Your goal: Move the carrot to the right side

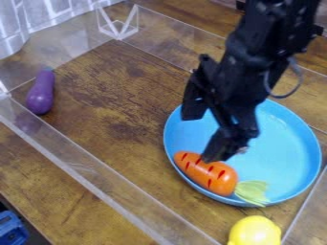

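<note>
The carrot (207, 172), orange with dark stripes and a yellow-green leafy top, lies on its side at the front of the blue plate (296, 134). My black gripper (215, 122) hangs just above and behind it, over the plate's left part. Its jaws stand open with nothing between them. One finger (194, 100) reaches past the plate's left rim and the other finger (234, 145) ends close above the carrot.
A purple eggplant (41, 91) lies at the left on the wooden table. A yellow lemon (254, 232) sits at the front, just below the plate. Clear acrylic walls (121, 19) fence the work area.
</note>
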You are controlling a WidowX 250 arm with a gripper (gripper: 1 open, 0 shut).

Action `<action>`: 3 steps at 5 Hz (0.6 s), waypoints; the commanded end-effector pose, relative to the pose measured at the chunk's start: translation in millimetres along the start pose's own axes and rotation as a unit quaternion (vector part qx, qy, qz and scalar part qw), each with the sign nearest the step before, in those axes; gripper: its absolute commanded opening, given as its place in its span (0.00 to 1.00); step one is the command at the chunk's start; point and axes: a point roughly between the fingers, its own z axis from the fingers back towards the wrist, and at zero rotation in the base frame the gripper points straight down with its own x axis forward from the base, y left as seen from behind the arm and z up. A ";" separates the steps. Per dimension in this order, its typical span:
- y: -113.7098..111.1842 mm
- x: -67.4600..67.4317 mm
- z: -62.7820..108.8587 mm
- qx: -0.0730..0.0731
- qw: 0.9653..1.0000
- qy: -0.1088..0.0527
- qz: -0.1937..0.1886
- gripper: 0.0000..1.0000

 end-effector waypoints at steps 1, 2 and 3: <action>14.7 4.7 -6.8 -0.003 0.999 -0.032 -0.003 1.00; 5.8 17.4 -24.6 -0.005 0.999 -0.039 -0.025 1.00; -0.4 29.6 -34.1 -0.003 0.998 -0.048 -0.043 1.00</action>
